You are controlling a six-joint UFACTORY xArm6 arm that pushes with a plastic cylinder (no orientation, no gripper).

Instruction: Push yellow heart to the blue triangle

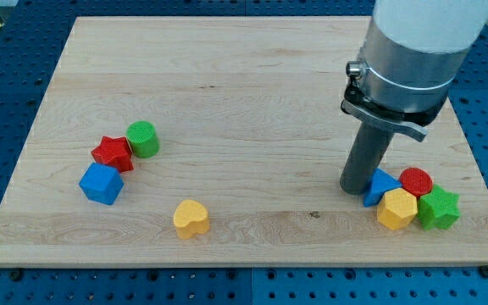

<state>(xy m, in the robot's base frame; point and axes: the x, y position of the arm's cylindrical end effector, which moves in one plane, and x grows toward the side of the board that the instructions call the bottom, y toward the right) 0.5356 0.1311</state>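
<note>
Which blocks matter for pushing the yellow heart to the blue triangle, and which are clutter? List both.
Job:
yellow heart, view's bottom centre
blue triangle, view's right
my tip, beside the triangle's left edge

Lying about:
red star
green cylinder
blue cube
red cylinder
yellow hexagon
green star

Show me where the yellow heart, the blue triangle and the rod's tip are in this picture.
yellow heart (191,218): camera view, on the middle of its top face.
blue triangle (382,184): camera view, on its visible top face, just right of the rod.
my tip (355,190): camera view, on the rod's very lower end, touching the blue triangle's left side.
</note>
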